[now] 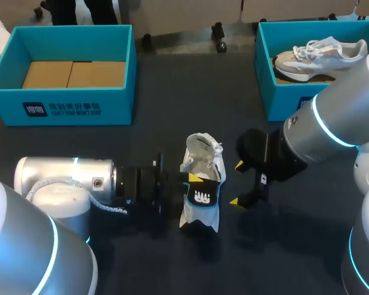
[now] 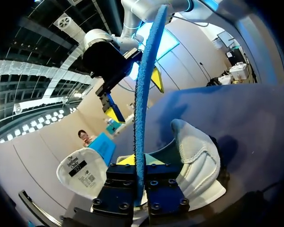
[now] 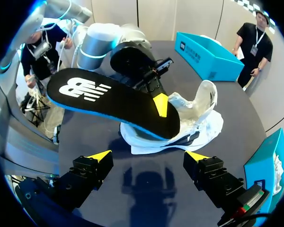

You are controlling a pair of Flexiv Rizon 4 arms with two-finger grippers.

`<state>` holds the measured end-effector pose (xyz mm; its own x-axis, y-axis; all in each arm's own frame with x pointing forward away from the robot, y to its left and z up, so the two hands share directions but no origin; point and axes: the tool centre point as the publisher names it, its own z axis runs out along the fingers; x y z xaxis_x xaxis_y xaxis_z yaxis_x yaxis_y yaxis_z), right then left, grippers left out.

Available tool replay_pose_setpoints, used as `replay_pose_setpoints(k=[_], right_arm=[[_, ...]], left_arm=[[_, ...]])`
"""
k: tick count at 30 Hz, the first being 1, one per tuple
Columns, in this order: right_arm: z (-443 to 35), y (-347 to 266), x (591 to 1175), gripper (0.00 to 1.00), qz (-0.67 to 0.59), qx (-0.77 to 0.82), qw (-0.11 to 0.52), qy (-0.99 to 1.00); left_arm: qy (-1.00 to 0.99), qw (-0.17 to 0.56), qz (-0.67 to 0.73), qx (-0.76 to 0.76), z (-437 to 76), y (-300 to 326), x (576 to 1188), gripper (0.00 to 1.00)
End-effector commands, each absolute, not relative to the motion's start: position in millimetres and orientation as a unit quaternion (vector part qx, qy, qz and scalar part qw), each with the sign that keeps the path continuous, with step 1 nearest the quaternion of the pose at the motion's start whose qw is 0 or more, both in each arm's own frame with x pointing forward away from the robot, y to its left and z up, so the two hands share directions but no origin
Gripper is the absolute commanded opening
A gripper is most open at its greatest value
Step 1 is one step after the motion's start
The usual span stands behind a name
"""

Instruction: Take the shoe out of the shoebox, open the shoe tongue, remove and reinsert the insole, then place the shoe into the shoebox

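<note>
While left jaws pinch thin insole point(image 3: 109, 99), knit shoe point(image 3: 201, 111) beneath

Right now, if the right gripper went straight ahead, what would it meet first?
The open right gripper would likely hit the insole held by the left gripper, or the shoe under it; depth is unclear.

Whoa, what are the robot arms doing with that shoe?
The left gripper is pinching the insole and holding it over the white shoe, which lies on the table. The right gripper hovers open beside the shoe, touching nothing. One blue box holds another shoe; the other box has only cardboard.
</note>
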<state>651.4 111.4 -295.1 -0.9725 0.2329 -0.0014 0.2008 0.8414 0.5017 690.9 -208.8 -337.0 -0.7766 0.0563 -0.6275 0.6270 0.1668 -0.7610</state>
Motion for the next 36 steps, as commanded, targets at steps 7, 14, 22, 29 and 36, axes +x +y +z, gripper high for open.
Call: replay_pose_setpoints(k=[7, 14, 22, 29, 36], right_arm=[[-296, 111, 650, 1.0, 0.259, 0.113, 0.032, 0.959], [-296, 111, 650, 1.0, 0.259, 0.113, 0.032, 0.959], [-296, 111, 650, 1.0, 0.259, 0.113, 0.032, 0.959], [-296, 111, 650, 1.0, 0.259, 0.113, 0.032, 0.959], [-296, 111, 650, 1.0, 0.259, 0.113, 0.032, 0.959]], left_arm=[[0.72, 0.243, -0.607, 0.232, -326, -206, 684, 0.25], [0.712, 0.244, -0.616, 0.233, -315, -202, 676, 0.2], [0.717, 0.239, -0.606, 0.248, -320, -201, 675, 0.0], [0.723, 0.245, -0.594, 0.253, -329, -205, 683, 0.0], [0.73, 0.246, -0.584, 0.256, -338, -206, 689, 0.0]])
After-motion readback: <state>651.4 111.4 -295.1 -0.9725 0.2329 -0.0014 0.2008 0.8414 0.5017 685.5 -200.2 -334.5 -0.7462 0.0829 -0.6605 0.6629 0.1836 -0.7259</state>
